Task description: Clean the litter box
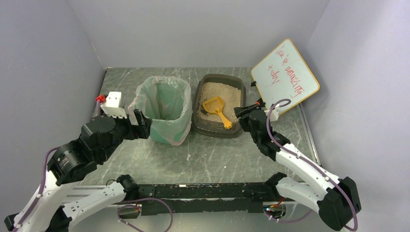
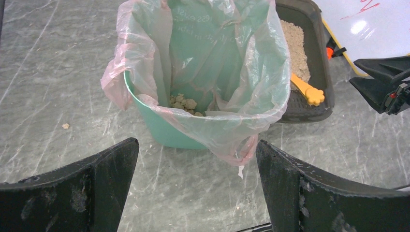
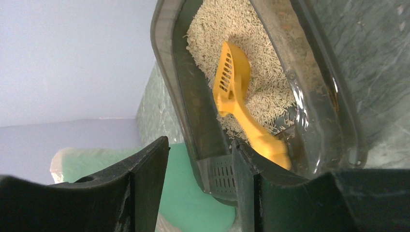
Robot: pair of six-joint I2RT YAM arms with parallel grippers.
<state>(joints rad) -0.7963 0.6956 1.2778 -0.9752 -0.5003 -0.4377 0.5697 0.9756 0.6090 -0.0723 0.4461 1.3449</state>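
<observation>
One litter box [image 1: 216,131] sat on the tabletop [image 1: 212,154] just beside one green bin [image 1: 167,133], one orange scoop [image 1: 215,105] lying in its litter. Left gripper [image 2: 197,147]: jaws spread, empty, facing the bin. Right gripper [image 3: 199,145]: jaws spread astride the box's near rim.

Soft even light, scoop [image 3: 235,94] perhaps motion-blurred

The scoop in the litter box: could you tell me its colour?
Yellow-orange scoop, best seen from the right wrist.
</observation>
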